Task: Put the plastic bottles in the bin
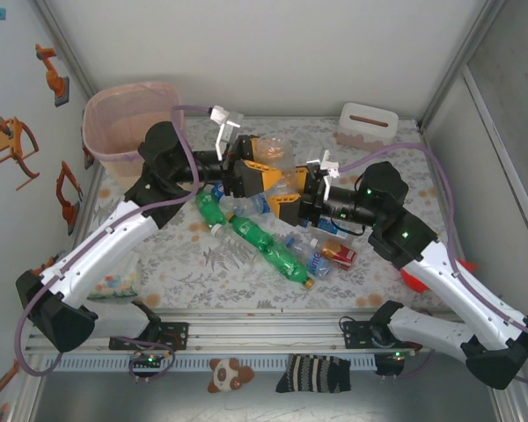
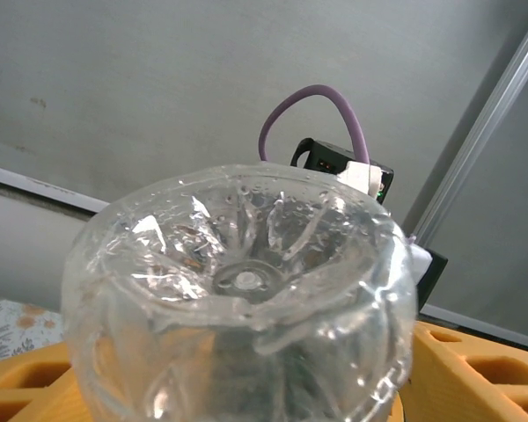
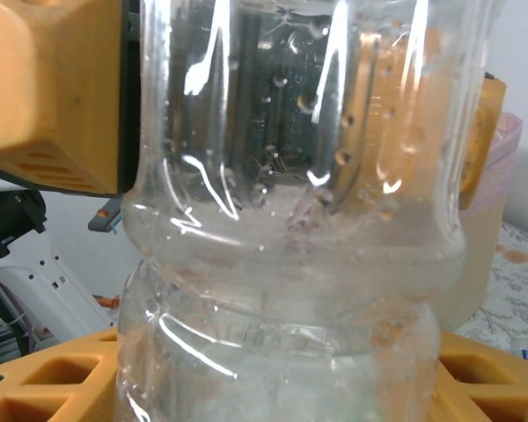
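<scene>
A clear plastic bottle (image 1: 278, 167) hangs above the middle of the table, held from the right. My left gripper (image 1: 262, 176) is closing on it; its ribbed base (image 2: 246, 281) sits between the yellow fingers (image 2: 484, 369). From the right, my right gripper (image 1: 292, 195) is shut on the same bottle's body (image 3: 290, 290), between its yellow fingers (image 3: 35, 378). Below them lie other plastic bottles: three green ones (image 1: 268, 246) (image 1: 209, 209) and several small clear ones with blue labels (image 1: 312, 259). The beige bin (image 1: 128, 123) with a pink liner stands at the back left.
A small red carton (image 1: 341, 255) lies by the blue-labelled bottles. A white box with a slot (image 1: 367, 123) stands at the back right. The bin's wall (image 3: 488, 237) shows behind the held bottle. Enclosure walls close in on both sides.
</scene>
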`<state>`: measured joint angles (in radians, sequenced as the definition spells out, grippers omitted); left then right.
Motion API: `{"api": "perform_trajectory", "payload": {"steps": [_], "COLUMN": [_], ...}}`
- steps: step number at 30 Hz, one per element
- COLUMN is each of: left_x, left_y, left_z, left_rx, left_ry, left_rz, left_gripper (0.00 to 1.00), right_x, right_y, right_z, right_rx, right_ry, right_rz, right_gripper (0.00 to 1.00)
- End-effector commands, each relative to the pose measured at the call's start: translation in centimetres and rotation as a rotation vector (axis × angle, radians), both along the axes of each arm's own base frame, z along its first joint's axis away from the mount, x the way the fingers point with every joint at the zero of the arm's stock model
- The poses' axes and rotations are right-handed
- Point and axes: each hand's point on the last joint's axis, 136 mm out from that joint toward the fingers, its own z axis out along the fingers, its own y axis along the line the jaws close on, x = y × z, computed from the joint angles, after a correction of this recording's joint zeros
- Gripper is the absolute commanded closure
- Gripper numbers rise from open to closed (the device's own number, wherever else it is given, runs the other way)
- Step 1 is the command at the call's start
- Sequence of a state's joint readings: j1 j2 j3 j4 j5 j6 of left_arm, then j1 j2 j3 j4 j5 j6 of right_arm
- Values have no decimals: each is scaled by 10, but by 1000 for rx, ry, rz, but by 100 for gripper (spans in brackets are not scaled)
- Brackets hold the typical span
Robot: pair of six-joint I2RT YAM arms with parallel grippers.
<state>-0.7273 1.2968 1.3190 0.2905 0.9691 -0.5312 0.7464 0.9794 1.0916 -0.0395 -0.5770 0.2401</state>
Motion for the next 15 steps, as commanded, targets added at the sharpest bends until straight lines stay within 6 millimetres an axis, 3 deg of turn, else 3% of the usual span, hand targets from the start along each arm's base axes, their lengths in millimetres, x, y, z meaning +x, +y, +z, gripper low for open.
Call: {"api": "perform_trajectory", "payload": {"steps": [1,15], "left_x": [-14,-6], "left_y": [1,1], "left_z": [15,8], "left_rx": [-26,12], "left_ry": [-62,-77], "left_rz": [-52,21], "left_gripper": [31,46], "right_x": [-4,5], "right_y": [-7,-10], "right_z": [27,20], "right_rx": [56,23], "right_ry": [-37,-19], "right_rz": [-9,-68], "right_gripper": [66,65]}}
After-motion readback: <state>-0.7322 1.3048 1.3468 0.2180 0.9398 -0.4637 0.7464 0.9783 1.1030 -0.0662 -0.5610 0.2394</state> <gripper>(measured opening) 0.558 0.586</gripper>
